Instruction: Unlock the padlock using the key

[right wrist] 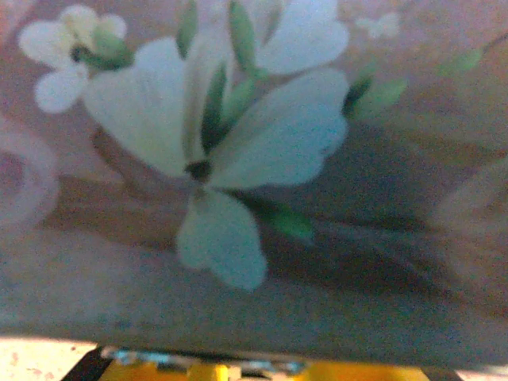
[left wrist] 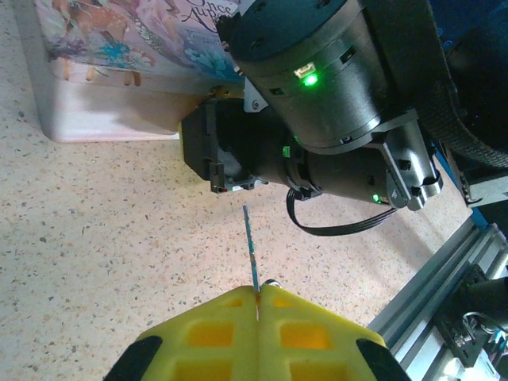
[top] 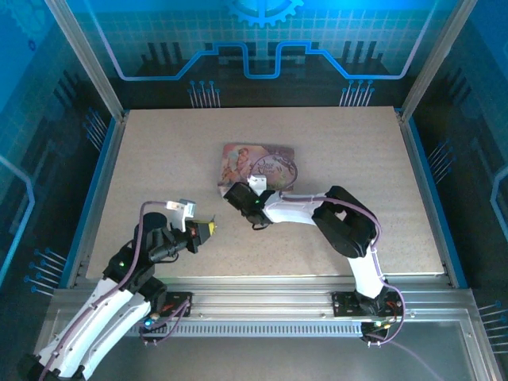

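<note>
Tabletop point(top: 159, 159) speckled beige | walls point(top: 262, 40) blue | left claw point(left wrist: 258, 300) pinches key point(left wrist: 250, 246) | right claw point(top: 236, 195): cannot tell

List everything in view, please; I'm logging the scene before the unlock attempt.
table: 1, speckled beige, beneath everything
tin: 1, pink with illustrations, middle of the table
key: 1, slim silvery, pinched in the left gripper, tip toward the right gripper
left gripper: 1, yellow fingers, shut on the key, near-left of the table
right gripper: 1, dark, at the tin's near side, jaw state unclear
arms: 2, white and black, based at the near edge
</note>
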Controlling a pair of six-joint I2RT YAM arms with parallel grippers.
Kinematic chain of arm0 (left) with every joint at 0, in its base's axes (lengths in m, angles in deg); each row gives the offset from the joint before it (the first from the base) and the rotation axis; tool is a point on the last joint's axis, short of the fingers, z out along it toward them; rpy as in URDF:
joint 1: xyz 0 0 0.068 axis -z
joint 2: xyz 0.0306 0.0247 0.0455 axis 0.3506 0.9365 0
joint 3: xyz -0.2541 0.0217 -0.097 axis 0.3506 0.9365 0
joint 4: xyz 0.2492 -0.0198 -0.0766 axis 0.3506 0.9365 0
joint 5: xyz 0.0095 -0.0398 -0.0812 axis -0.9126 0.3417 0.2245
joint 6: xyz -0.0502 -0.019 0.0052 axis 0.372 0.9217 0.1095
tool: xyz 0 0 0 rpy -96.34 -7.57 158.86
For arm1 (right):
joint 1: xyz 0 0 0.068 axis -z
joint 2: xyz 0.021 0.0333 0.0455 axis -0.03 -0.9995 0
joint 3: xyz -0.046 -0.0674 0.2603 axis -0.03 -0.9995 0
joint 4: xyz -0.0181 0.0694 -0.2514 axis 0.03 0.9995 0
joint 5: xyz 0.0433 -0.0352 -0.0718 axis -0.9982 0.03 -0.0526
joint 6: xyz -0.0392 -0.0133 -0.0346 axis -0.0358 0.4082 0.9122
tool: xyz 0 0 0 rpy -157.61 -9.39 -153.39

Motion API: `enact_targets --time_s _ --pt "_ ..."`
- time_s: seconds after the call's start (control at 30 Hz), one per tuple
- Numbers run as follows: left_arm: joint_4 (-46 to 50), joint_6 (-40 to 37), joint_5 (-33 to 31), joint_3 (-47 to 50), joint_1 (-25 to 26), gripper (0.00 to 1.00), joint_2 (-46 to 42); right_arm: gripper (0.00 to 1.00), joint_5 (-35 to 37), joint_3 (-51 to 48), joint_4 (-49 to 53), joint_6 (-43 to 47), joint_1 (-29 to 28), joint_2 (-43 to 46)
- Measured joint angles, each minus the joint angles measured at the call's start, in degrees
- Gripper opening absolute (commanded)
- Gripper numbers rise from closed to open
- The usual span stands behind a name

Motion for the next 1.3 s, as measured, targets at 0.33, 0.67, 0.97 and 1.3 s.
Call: enact_targets --time_s 0.33,0.67,0.97,1.3 --pt "-1.31 -1.22 0.74 0.00 0.00 0.00 2.12 0.52 -3.39 0.07 2.47 3.74 0.66 2.47" --pt "-1.36 -1.22 1.31 0.00 0.00 0.00 1.86 0.50 -2.75 3.61 4.94 3.65 0.66 2.03" --pt "-1.42 -1.22 2.25 0.00 0.00 0.00 1.11 0.45 -0.85 6.80 6.88 2.36 0.66 -0.26" --pt "-1.44 -1.22 2.97 0.13 0.00 0.00 0.22 0.35 0.79 9.27 8.96 1.27 0.66 -2.78"
